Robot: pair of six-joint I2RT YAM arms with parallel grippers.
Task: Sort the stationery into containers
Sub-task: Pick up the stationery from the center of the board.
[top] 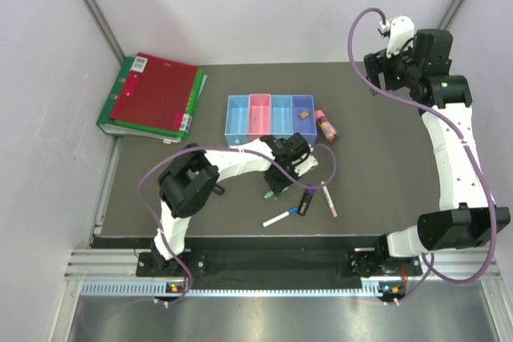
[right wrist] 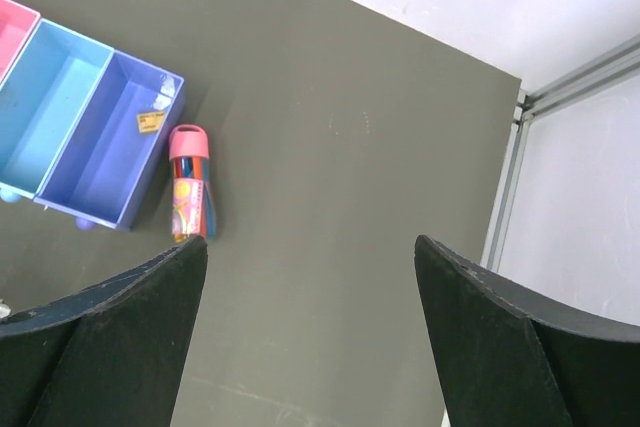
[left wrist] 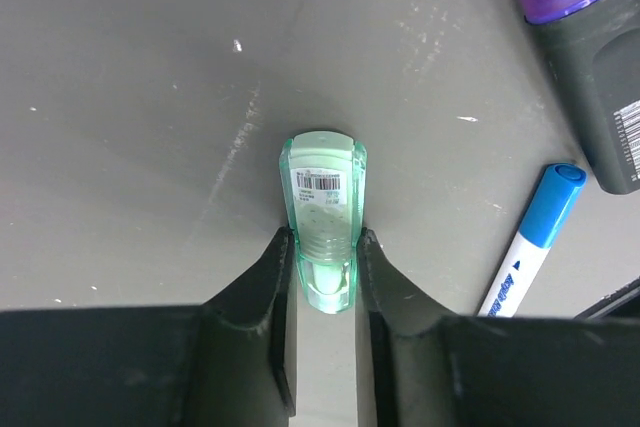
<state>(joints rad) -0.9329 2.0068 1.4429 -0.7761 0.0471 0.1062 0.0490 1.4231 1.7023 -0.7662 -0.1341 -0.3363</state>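
One green correction tape pinched at its near end by my left end effector (left wrist: 324, 240); looks light, slick plastic (right end effector (right wrist: 310, 247) spread, empty).

A dark grey matte counter (top: 385, 118) fills the middle of the top view; the left wrist view shows it scuffed with pale flecks. Plain white walls enclose it: a back wall (top: 272, 6) across the top and side walls (top: 40, 118) at left and right. Slanted aluminium posts (top: 92, 6) mark the upper corners. Along the bottom runs a silver rail (top: 104, 263), then a brushed metal sheet (top: 264, 318). The light is soft and even.
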